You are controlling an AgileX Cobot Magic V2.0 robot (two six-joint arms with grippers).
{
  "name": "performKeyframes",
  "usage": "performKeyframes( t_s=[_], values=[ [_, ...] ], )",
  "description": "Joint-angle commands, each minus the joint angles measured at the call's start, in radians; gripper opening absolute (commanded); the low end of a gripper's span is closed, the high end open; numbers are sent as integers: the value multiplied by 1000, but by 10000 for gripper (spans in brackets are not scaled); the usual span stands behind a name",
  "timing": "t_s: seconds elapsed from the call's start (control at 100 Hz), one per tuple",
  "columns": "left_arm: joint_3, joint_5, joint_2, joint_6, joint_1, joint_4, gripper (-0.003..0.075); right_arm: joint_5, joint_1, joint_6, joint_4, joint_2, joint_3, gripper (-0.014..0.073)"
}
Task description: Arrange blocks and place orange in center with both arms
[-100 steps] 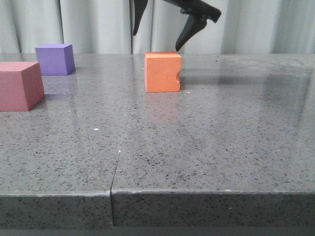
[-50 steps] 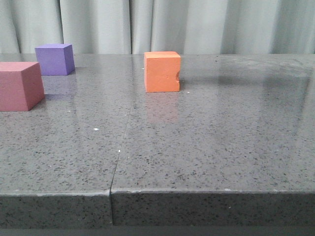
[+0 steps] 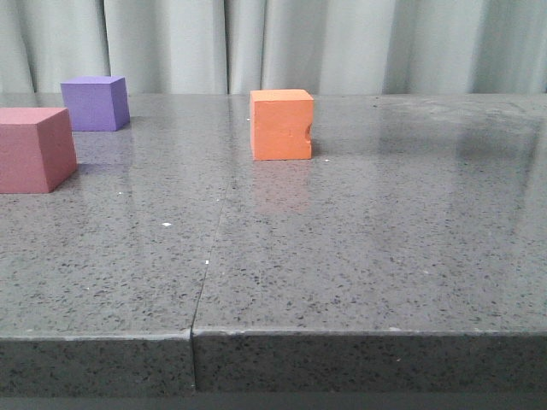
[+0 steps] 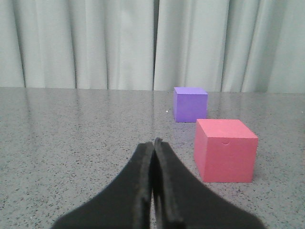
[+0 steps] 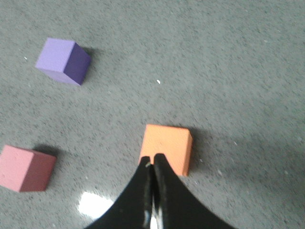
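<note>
Both pairs of fingers are pressed together with nothing between them. On the left gripper (image 4: pixel 153 143) the 2 black fingers (image 4: pixel 140 181) meet along a thin seam, their tips low over the speckled grey table (image 4: pixel 71 138) and short of the pink-red cube (image 4: pixel 224 150), which they do not touch. On the right gripper (image 5: pixel 153 158) the 2 fingers (image 5: pixel 164 191) are likewise closed and empty, hanging high above the table with the tips over the near edge of the orange cube (image 5: pixel 167 147); neither gripper shows in the front view.

Taking the orange cube (image 3: pixel 281 125) as the landmark, it sits flat on the table (image 3: pixel 342 256), roughly mid-width and toward the far side, with a small notch in the right edge of its near face. The purple cube (image 3: pixel 95 102) stands well apart to its left and a little farther back, close to the pale curtain (image 3: pixel 342 43). The pink-red cube (image 3: pixel 34 149) lies farther left still and nearer the camera than the orange cube, partly cut by the picture's left edge. The purple and pink-red cubes are near each other but not touching. All 3 cubes rest upright on the table with no gripper in contact. A seam in the tabletop runs forward from just left of the orange cube to the front edge.
</note>
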Motion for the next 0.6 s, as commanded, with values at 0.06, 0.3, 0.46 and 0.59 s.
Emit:
performKeyframes(
  t_s=[0.06, 0.3, 0.46, 0.59],
  values=[
    [48, -82, -34, 0, 2, -9, -20, 45, -4, -10, -25, -135, 116, -58],
    [48, -82, -34, 0, 2, -9, -20, -81, -4, -10, -25, -304, 395, -58],
    [48, -82, -34, 0, 2, -9, -20, -216, -4, -10, -25, -446, 619, -58],
    [48, -82, -34, 0, 2, -9, -20, -333, -4, -10, -25, -566, 797, -58]
  ],
)
